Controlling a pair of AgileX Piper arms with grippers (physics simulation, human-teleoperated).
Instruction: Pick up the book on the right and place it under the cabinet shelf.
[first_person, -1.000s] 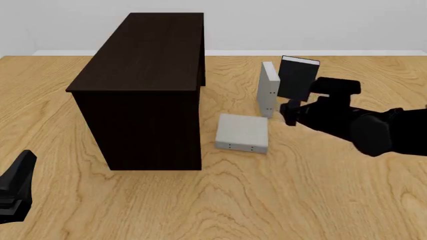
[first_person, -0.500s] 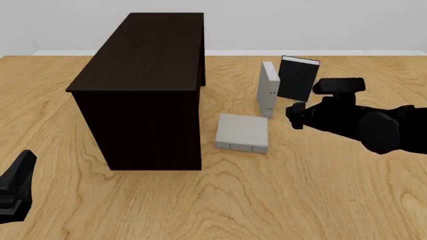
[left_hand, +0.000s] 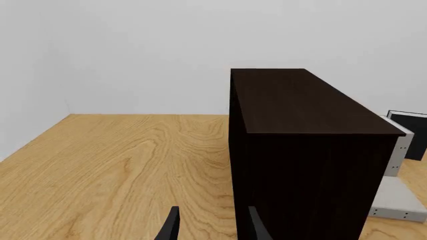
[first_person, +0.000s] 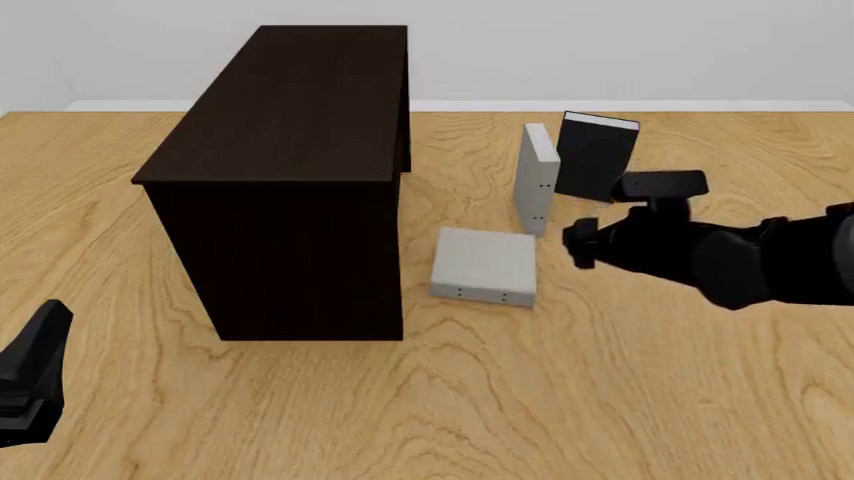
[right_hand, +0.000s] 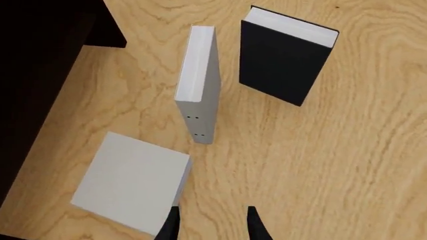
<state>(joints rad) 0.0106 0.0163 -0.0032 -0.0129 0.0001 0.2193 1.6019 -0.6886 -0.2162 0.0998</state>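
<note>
Since 0.5 s ago, our right gripper (first_person: 577, 244) has shifted slightly left and lower; its jaws stand parted, grasping nothing. We log the book (first_person: 485, 265) lying flat on the bench (first_person: 601, 400), just left of it, beside the cabinet shelf (first_person: 287, 180).

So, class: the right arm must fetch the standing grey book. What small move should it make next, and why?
Probably ease the open right gripper forward along its fingers toward the upright grey book. The book stands ungrasped ahead, roughly in line with the finger gap, and the flat grey book lies just to one side.
</note>
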